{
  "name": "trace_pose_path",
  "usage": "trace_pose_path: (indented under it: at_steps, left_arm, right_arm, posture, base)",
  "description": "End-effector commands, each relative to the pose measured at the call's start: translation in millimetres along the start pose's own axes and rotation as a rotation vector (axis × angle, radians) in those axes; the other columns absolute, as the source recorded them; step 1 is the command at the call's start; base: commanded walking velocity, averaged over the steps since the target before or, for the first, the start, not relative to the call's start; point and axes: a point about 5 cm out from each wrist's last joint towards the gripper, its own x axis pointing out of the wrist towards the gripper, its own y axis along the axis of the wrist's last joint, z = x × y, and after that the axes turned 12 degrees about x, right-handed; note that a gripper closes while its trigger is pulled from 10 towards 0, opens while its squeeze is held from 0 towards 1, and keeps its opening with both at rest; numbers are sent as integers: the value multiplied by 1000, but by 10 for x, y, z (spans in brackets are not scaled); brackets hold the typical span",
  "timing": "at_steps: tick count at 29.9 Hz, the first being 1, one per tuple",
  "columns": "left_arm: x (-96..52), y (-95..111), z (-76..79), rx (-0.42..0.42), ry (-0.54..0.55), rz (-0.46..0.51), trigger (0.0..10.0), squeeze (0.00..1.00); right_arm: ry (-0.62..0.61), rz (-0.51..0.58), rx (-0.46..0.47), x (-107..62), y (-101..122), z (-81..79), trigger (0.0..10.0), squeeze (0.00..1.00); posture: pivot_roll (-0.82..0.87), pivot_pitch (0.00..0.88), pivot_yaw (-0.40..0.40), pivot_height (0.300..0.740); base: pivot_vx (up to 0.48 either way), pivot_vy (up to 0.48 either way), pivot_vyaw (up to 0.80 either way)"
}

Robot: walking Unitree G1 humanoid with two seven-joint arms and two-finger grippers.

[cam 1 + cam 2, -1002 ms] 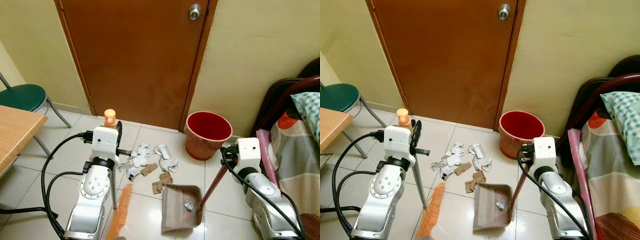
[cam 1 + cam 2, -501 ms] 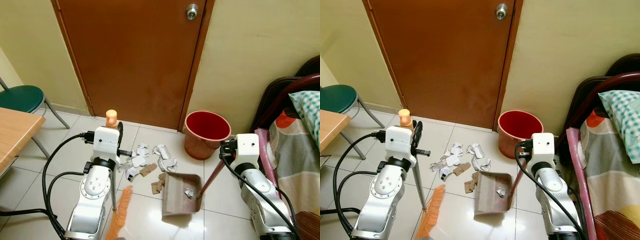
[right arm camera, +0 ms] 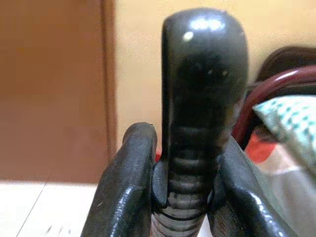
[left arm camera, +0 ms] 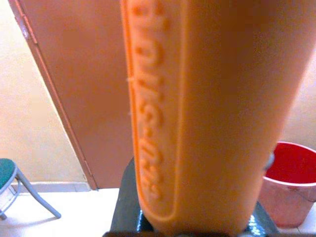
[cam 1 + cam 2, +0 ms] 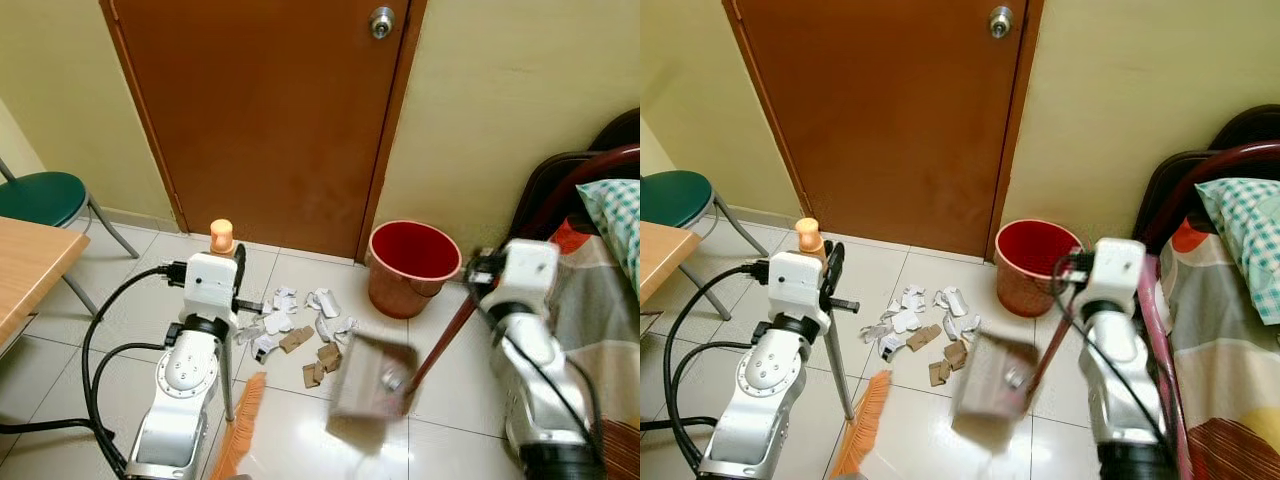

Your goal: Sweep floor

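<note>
Pinching broom handle: left pincer | right pincer clamped on dustpan handle, blurred

Dustpan and right arm motion-blurred

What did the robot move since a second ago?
The right gripper, shut on the dustpan handle, swung up and toward the bed. That lifted the dustpan off the floor toward the red bucket; it now shows blurred. The left gripper kept hold of the broom, and the scraps stayed put.
</note>
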Motion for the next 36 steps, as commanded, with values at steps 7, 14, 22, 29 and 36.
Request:
trace_pose_path:
  at_steps: [7,14,22,29,36]
  left_arm:
    - [85,171,-15,-4,-2,87,10000,0]
    - [113,161,3,-5,-4,87,10000,0]
    - [119,172,0,-2,2,90,10000,0]
    - [82,171,2,-2,1,88,10000,0]
    - [62,183,-17,4,0,90,10000,0]
  right_arm:
    - [23,38,79,131,246,-109,10000,0]
    - [48,131,230,336,643,-150,10000,0]
    - [48,311,216,602,1198,-118,10000,0]
    - [88,466,54,702,1492,-217,10000,0]
    - [171,590,-66,759,1620,-538,10000,0]
  posture:
    - [-11,0,-24,740]
    - [-11,0,-21,740]
    - [-2,0,-22,740]
    - [21,0,-19,740]
    - [41,0,-19,740]
  base:
    - [0,0,0]
    - [0,0,0]
    - [0,0,0]
    - [0,0,0]
    - [0,0,0]
